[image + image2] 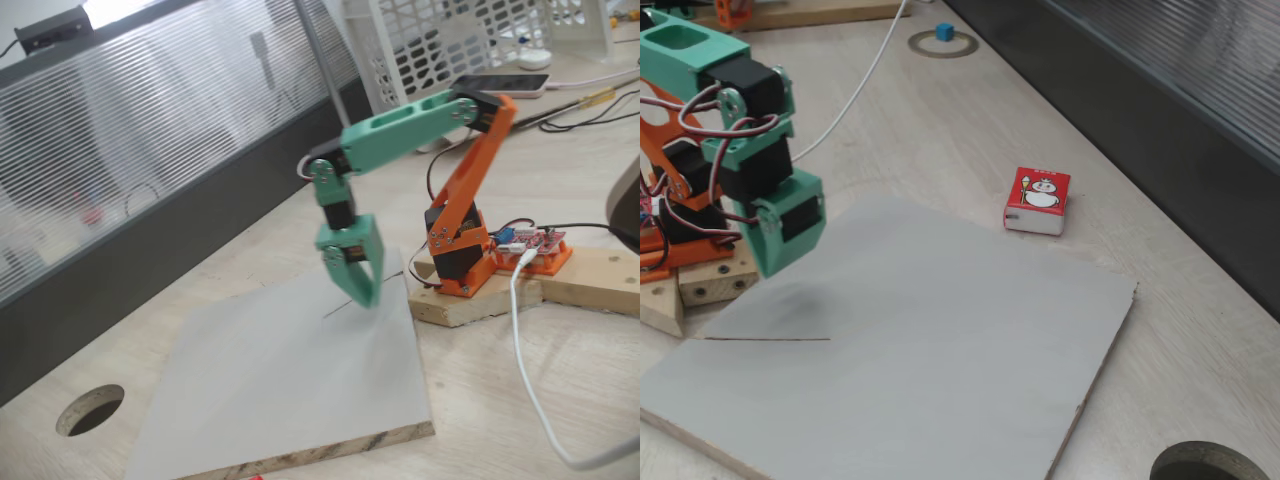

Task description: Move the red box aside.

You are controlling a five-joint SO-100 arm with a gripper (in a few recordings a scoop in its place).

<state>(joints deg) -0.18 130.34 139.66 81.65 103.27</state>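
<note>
Grey board (930,350) lying flat on the desk (970,130)

Red box (1038,200) is sitting just off its far edge, well apart from the pincer (362,290), which is hanging with fingers together, gripping nothing.

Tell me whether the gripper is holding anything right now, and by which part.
Nothing is held. The gripper hangs above the grey board with nothing between its fingers, while the red box lies apart on the table beside the board's edge.

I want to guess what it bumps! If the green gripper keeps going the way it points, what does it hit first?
The green two-finger gripper points nearly straight down, so it would most likely meet the flat grey wooden board first. The small red cardboard box with the white snowman figure sits off to the side on the table, well out of that line.
</note>
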